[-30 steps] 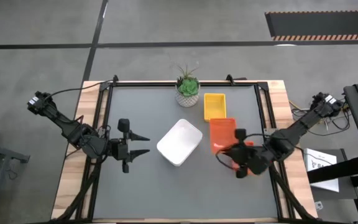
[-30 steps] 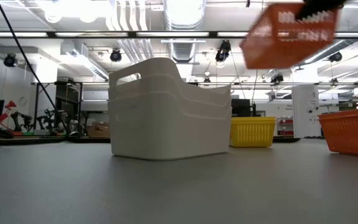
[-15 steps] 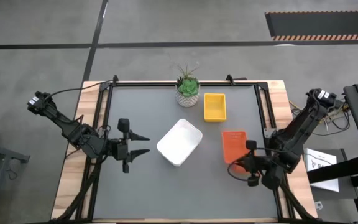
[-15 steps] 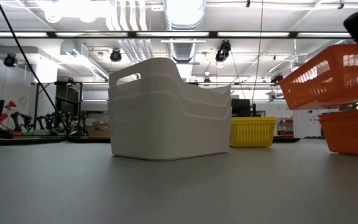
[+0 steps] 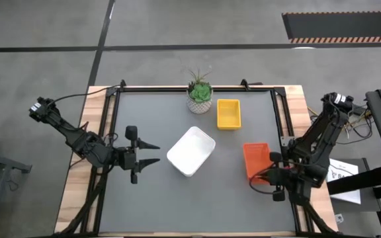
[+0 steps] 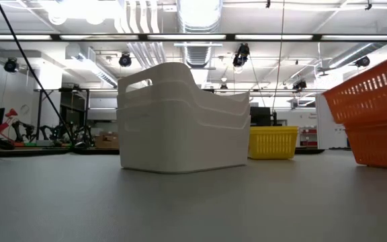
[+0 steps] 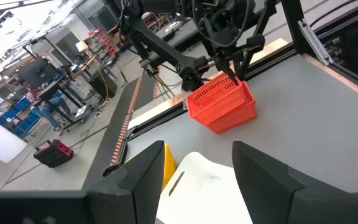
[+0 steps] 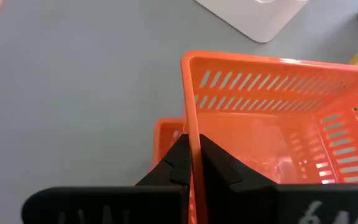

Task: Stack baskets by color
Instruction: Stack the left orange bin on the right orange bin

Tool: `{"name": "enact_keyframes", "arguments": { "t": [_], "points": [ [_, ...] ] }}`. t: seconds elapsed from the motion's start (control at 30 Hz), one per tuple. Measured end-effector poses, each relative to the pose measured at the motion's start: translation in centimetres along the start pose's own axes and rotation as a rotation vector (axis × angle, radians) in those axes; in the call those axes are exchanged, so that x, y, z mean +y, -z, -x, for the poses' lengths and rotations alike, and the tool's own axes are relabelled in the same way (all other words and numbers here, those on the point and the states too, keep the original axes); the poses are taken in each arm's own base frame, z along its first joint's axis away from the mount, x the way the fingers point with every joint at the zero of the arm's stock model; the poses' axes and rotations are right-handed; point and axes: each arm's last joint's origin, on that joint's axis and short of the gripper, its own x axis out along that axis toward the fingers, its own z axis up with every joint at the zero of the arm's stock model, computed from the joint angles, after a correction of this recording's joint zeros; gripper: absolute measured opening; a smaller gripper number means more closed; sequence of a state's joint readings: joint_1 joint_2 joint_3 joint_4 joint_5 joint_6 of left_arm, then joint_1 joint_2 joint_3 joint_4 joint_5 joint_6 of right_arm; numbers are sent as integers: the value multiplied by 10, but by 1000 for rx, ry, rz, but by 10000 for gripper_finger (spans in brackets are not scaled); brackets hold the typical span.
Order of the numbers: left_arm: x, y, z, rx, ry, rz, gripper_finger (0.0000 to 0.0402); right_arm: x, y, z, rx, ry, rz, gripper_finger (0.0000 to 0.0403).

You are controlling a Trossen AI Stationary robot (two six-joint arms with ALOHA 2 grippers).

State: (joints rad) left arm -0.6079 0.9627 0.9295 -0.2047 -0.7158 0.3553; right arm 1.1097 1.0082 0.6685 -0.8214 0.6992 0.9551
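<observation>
My right gripper (image 5: 266,174) is shut on an orange basket (image 8: 272,118) near the table's right edge. That basket tilts over a second orange basket (image 6: 381,144), whose rim (image 8: 166,138) peeks out beside it. Three nested white baskets (image 5: 190,151) stand mid-table on their base. A yellow basket (image 5: 228,113) sits on the table behind them. My left gripper (image 5: 156,153) hovers open to the left of the white baskets, pointing at them and touching nothing. My right gripper pinches the rim of one wall (image 8: 191,127) of the upper orange basket, at the basket's near end, one finger inside and one outside. The fingers (image 8: 219,165) slant down from the near right. The basket tilts over the lower orange basket; whether they touch I cannot tell.
A small potted green plant (image 5: 200,94) stands at the far edge, left of the yellow basket. Black rails (image 5: 295,119) frame the grey table. Bare grey surface lies along the near edge and in front of the white baskets.
My right gripper has gone toward the table's right and near edges and down, rolling as it went, still shut on the orange basket. The basket has come down from high above the table until it tilts over the second orange basket.
</observation>
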Motion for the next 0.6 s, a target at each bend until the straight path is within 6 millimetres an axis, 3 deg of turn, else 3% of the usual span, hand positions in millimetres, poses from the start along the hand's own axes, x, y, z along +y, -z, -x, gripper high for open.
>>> {"name": "enact_keyframes", "arguments": {
  "t": [0.6],
  "points": [
    [5, -10, 0, -80, -40, 25, 173, 5, 4, 1, 102, -84, -67, 9]
  ]
}}
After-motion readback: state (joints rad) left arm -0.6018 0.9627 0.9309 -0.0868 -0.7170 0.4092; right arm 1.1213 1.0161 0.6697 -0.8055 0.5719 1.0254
